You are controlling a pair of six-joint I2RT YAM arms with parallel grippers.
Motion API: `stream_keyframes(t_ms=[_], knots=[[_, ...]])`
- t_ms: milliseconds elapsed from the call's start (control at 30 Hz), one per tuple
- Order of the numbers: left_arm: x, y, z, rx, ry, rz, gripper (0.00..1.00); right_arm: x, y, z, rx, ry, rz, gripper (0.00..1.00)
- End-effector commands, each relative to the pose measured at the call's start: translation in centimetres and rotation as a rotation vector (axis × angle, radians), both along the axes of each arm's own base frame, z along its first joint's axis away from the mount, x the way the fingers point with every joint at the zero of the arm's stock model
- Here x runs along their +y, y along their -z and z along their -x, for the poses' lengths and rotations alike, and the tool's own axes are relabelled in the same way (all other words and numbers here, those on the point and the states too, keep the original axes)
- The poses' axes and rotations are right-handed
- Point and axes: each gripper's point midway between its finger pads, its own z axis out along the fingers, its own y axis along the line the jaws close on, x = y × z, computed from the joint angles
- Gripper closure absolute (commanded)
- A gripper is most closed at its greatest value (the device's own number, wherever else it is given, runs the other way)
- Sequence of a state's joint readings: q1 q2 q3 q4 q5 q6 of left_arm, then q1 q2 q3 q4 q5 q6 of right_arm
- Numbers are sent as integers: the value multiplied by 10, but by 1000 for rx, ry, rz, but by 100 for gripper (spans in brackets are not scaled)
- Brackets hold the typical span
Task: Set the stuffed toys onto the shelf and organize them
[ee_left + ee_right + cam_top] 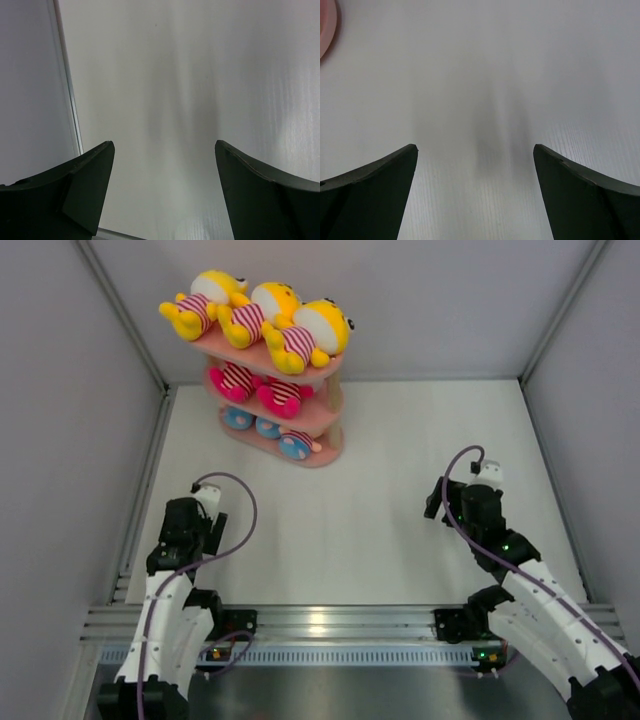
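Observation:
The pink three-tier shelf (322,412) stands at the far left of the table. Three yellow striped-shirt toys (300,330) lie on its top board. Two pink-and-white toys (262,388) lie on the middle board. The peach-faced toys with blue bottoms (290,443) lie on the bottom board. My left gripper (208,498) is open and empty over bare table near the left wall, well short of the shelf; its view (164,150) shows only table and wall. My right gripper (482,480) is open and empty at the right; its view (475,150) shows a pink shelf edge (327,25) at top left.
Grey walls close the table at left, back and right. A metal rail (330,625) runs along the near edge by the arm bases. A wall seam (70,95) runs along the left of the left wrist view.

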State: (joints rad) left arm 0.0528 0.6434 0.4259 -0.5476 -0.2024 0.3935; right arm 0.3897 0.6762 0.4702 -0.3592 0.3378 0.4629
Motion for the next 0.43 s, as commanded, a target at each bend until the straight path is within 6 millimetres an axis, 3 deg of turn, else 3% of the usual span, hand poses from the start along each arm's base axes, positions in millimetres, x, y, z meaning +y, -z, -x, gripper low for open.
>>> stream_keyframes(t_ms=[0,233,400], knots=[[7,-19,-5,-71,-64,2,12,7,-14,-12,-69,-22,-31,1],[11,-19,-3,-67,-84,-2,12,17,-2,-22,-32,-43,-43,1],[12,-18,-2,-67,-86,-1,12,33,-20,-41,-114,-86,-97,0]])
